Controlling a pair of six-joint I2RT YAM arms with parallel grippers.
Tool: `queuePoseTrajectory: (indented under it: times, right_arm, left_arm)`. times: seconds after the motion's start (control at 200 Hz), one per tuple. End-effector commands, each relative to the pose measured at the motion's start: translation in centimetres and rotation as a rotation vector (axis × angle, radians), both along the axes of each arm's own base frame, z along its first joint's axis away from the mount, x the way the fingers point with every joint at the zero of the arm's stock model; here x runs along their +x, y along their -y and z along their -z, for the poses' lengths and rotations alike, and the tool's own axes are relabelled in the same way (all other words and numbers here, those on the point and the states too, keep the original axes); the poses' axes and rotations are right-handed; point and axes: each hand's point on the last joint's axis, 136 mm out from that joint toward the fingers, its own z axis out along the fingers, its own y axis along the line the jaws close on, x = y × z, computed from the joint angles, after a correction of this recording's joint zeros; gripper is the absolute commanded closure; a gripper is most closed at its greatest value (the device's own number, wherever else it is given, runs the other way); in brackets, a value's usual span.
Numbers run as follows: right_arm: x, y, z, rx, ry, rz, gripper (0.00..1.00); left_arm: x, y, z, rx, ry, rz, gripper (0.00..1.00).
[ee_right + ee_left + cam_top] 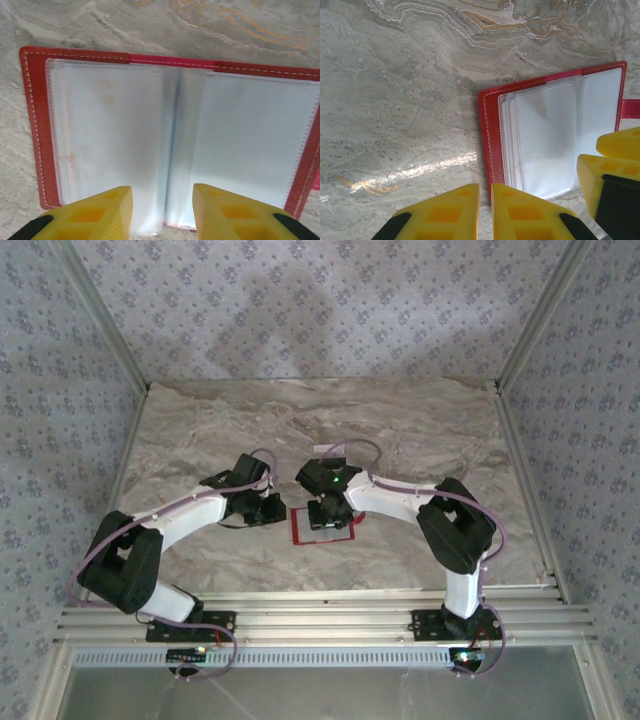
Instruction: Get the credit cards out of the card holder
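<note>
The card holder (170, 135) lies opened flat on the marbled table (395, 100): a red rim with white stitching, and cloudy pale sleeves stacked inside. It sits directly under my right gripper (162, 200), whose fingers stand apart and grip nothing, one on either side of the centre fold. Its long axis runs across those fingers, and the fold points straight ahead. My left gripper (485, 200) is pinched nearly closed and empty, with the holder just ahead to its right.

Red card holder (31, 125), yellow right claw (162, 207), grey-veined marble table (125, 20).
</note>
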Motion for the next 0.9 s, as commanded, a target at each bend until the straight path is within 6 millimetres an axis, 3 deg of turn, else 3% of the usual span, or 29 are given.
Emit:
queuePoseTrajectory:
  times: [0.0,0.275,0.415,0.64,0.894]
  right_arm:
    - [0.0,1.9,-0.4,-0.061,0.014,0.007,0.61]
    - [0.0,2.2,-1.0,-0.057,0.034,0.008,0.61]
    - [-0.7,0.0,-1.6,0.055,0.005,-0.035,0.61]
    - [-0.7,-1.8,-1.6,0.150,-0.017,-0.037,0.61]
    - [-0.9,-4.3,-1.1,0.286,-0.074,-0.034,0.62]
  left_arm:
    - [0.6,1.0,-0.7,-0.019,0.011,0.012,0.85]
    - [0.5,1.5,0.1,-0.001,-0.012,0.018,0.86]
    - [0.4,2.8,0.2,-0.067,-0.039,0.033,0.90]
    - [-0.4,3.8,1.8,-0.121,-0.109,0.044,0.97]
    - [-0.9,2.8,4.0,-0.056,-0.149,0.034,0.98]
